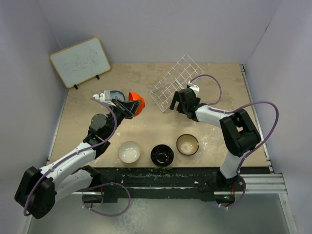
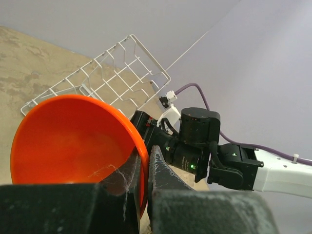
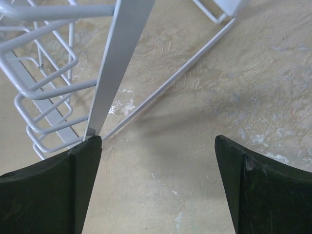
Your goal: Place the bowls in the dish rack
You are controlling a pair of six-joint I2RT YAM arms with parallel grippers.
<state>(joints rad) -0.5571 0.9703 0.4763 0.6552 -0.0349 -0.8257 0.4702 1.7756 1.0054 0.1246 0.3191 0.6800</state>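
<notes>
My left gripper [image 1: 128,108] [image 2: 144,162] is shut on the rim of the orange bowl [image 1: 137,103] [image 2: 68,141], holding it tilted above the table left of the dish rack [image 1: 175,81] [image 2: 109,80]. The blue-patterned bowl [image 1: 116,94] lies just behind the left gripper. The cream-white bowl [image 1: 129,151], black bowl [image 1: 162,155] and tan bowl [image 1: 187,144] sit in a row near the front edge. My right gripper [image 1: 174,103] [image 3: 158,146] stands open at the rack's near corner. Its left fingertip [image 3: 84,161] is against a rack wire [image 3: 117,58], and nothing lies between the fingers.
A whiteboard with a wooden frame [image 1: 80,61] leans at the back left. Pale walls close in the table on three sides. The right arm [image 2: 229,161] lies across the table just right of the orange bowl.
</notes>
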